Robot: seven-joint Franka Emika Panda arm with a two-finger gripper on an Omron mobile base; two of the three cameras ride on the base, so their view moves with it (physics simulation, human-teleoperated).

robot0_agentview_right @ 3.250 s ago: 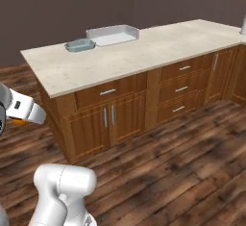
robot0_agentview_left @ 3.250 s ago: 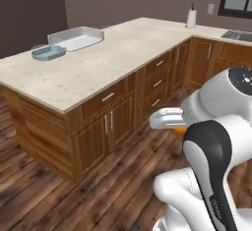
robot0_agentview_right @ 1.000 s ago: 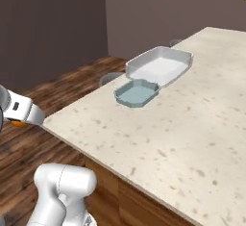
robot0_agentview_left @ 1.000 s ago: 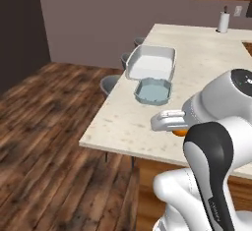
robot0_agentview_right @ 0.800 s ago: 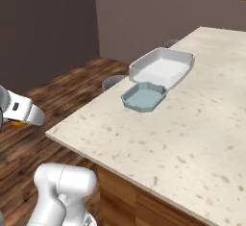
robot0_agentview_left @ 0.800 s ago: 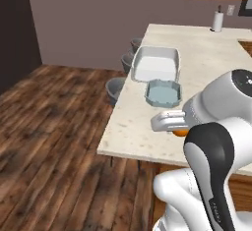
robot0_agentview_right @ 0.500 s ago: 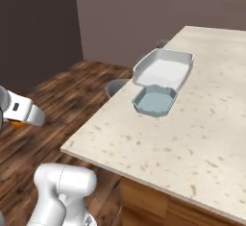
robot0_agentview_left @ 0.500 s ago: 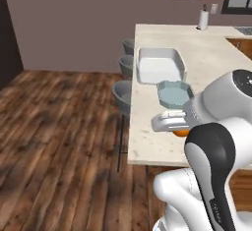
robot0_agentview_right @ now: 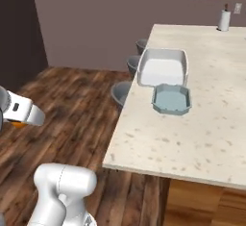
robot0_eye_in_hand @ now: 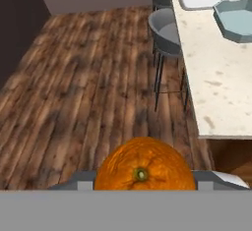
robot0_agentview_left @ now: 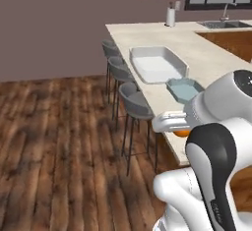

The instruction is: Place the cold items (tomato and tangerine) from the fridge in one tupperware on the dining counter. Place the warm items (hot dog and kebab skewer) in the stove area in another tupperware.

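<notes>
From the left base view, the tangerine peeks out orange under the robot's white hand, short of the speckled beige tabletop, where a glossy white tray touches a teal octagonal container.

From the right base view, tray and container sit near the edge.

In the hand view, the fingers pinch the dimpled tangerine above the wooden floor.

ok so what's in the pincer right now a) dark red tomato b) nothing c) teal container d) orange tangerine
d: the hand view shows the orange tangerine sitting between the pincer tips, above the wood floor and short of the dining counter.
</notes>
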